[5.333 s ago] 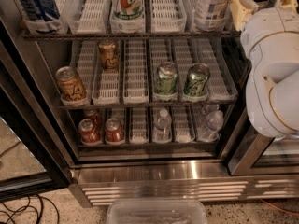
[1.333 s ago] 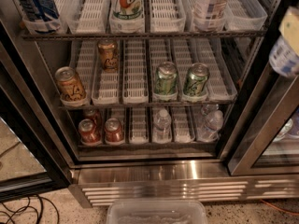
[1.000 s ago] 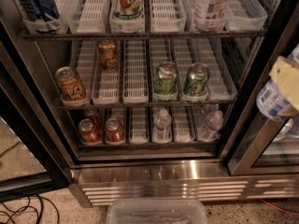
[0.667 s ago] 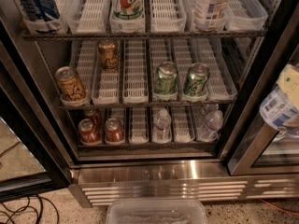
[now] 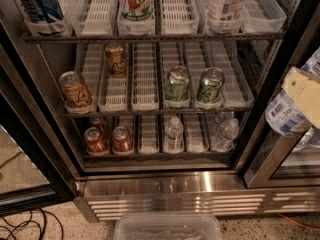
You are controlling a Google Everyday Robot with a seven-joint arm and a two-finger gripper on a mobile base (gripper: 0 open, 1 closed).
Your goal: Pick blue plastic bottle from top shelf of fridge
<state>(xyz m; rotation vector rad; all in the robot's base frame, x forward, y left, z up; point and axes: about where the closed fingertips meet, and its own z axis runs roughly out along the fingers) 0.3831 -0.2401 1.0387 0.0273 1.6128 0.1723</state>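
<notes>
The fridge (image 5: pixel 165 184) stands open. Its top shelf (image 5: pixel 150 35) holds 3 other bottles. The blue bottle (image 5: pixel 282 115) is out of the fridge, tilted in the air at the right edge. The end effector (image 5: pixel 306 95) is clamped on it, lying across its upper part.

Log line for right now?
tool: right edge, shut on blue bottle | blue bottle: tilted, outside fridge, off top shelf
</notes>
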